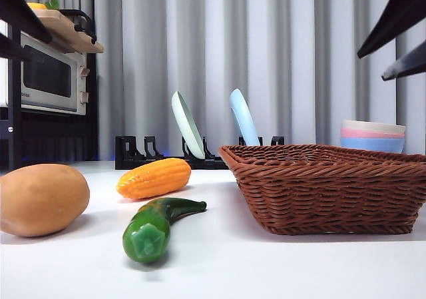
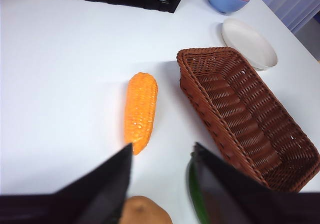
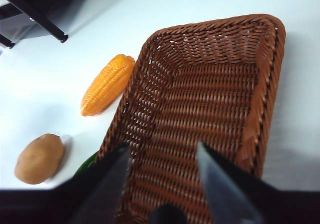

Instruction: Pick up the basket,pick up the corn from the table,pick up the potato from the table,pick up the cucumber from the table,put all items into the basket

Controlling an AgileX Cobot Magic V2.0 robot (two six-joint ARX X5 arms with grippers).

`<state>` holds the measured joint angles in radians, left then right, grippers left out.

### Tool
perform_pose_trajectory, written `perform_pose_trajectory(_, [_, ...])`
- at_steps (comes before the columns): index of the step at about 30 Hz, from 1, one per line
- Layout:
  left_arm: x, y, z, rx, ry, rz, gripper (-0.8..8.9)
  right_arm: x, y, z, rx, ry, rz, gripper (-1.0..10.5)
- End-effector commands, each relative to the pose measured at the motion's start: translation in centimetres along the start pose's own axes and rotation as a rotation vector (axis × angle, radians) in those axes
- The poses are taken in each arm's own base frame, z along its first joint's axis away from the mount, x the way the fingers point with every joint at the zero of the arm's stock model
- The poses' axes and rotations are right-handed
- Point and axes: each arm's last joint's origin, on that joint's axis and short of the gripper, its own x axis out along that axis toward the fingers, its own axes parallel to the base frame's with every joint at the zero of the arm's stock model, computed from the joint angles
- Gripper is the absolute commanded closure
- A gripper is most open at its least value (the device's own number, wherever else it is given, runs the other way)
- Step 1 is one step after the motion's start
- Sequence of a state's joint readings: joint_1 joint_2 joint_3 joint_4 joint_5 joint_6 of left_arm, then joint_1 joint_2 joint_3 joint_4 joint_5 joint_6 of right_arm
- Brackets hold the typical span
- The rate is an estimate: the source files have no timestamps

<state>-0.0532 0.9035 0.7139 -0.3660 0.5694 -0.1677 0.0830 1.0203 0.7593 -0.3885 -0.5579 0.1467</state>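
The brown wicker basket (image 1: 333, 189) stands on the white table (image 1: 266, 266) at the right and is empty inside (image 3: 210, 99). Left of it lie the orange corn (image 1: 154, 178), the dark-green cucumber (image 1: 156, 226) and the tan potato (image 1: 41, 199), all apart from each other. My right gripper (image 3: 162, 149) hangs open high above the basket, showing in the front view as black tips (image 1: 373, 66) at the top right. My left gripper (image 2: 162, 151) is open and empty, high over the corn (image 2: 140, 109), potato (image 2: 145, 211) and cucumber (image 2: 196, 194).
A black dish rack (image 1: 143, 158) with two upright plates stands behind the corn. Stacked pastel bowls (image 1: 373, 136) sit behind the basket, with a white plate (image 2: 249, 43) beside them. A microwave (image 1: 46, 76) on a dark stand is at the far left.
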Motion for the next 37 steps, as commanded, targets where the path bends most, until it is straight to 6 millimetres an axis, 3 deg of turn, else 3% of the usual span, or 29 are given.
perform_pose_trajectory(1, [0.0, 0.0, -0.1, 0.006, 0.012, -0.009, 4.55, 0.2, -0.3, 0.4, -0.03, -0.007, -0.059, 6.3])
perform_pose_trajectory(7, [0.1, -0.1, -0.4, -0.007, 0.036, -0.009, 4.55, 1.0, -1.0, 2.0, -0.058, 0.044, -0.194, 6.3])
perform_pose_trajectory(13, [0.1, 0.0, -0.6, -0.02, 0.057, -0.006, 4.55, 3.5, -2.5, 3.0, -0.036, 0.184, -0.24, 6.3])
perform_pose_trajectory(24, [0.1, 0.0, -0.8, -0.03, 0.072, -0.004, 4.55, 9.1, -6.3, 0.8, 0.058, 0.402, -0.243, 6.4])
perform_pose_trajectory(25, [0.1, 0.0, -0.8, -0.03, 0.072, -0.004, 4.55, 9.4, -6.5, 0.6, 0.063, 0.412, -0.244, 6.6])
perform_pose_trajectory(30, [0.1, 0.0, -0.8, -0.03, 0.072, -0.004, 4.55, 10.0, -7.0, 0.3, 0.069, 0.423, -0.245, 9.7])
perform_pose_trajectory(37, [0.2, -0.3, -0.4, -0.005, 0.058, -0.018, 4.53, 9.1, -6.3, 1.3, 0.122, 0.366, -0.257, 9.6])
